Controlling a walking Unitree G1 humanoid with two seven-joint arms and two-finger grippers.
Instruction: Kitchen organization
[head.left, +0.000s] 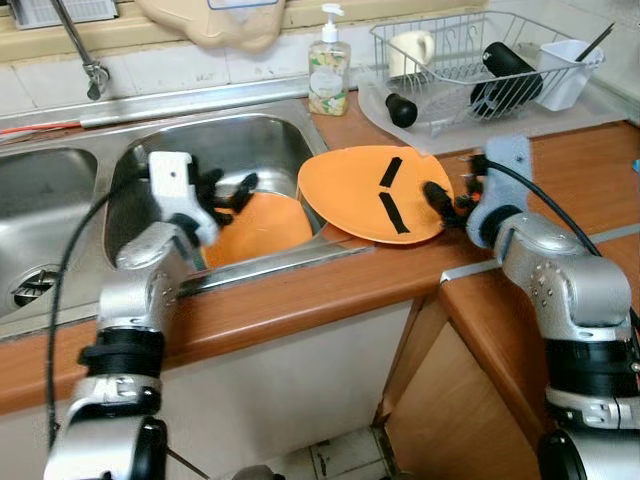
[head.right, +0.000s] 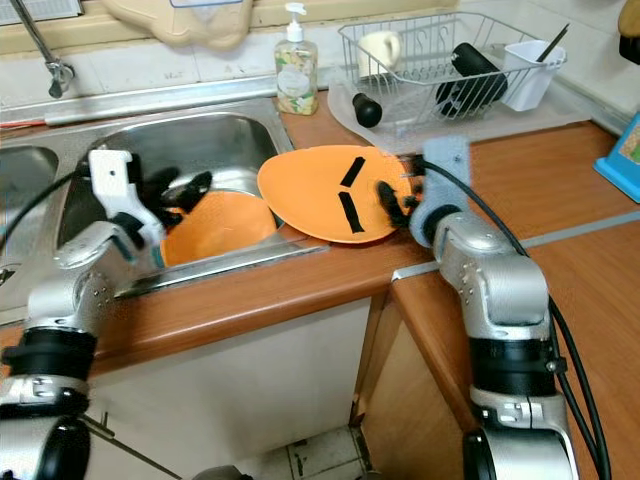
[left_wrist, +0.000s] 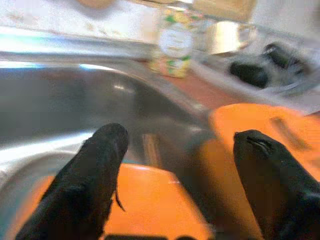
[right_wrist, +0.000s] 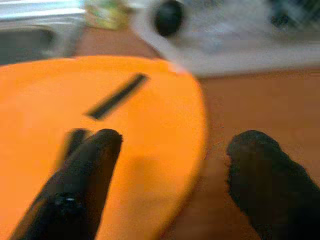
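An orange plate (head.left: 345, 190) with two black strips lies tilted on the wooden counter, its left edge overhanging the sink. A second orange plate (head.left: 262, 228) leans inside the right sink basin (head.left: 250, 140). My left gripper (head.left: 232, 192) is open over that basin, just above the sunken plate (left_wrist: 150, 200), with nothing between its fingers. My right gripper (head.left: 445, 200) is open at the right rim of the counter plate (right_wrist: 125, 140). One of its fingers is over the plate and the other over the bare counter.
A soap bottle (head.left: 328, 65) stands behind the sink. A wire dish rack (head.left: 452, 100) at the back right holds a mug, a black bottle and a white utensil cup (head.left: 570, 70). The faucet (head.left: 85, 50) and a second basin (head.left: 40, 230) lie left. A blue object (head.right: 625, 150) sits far right.
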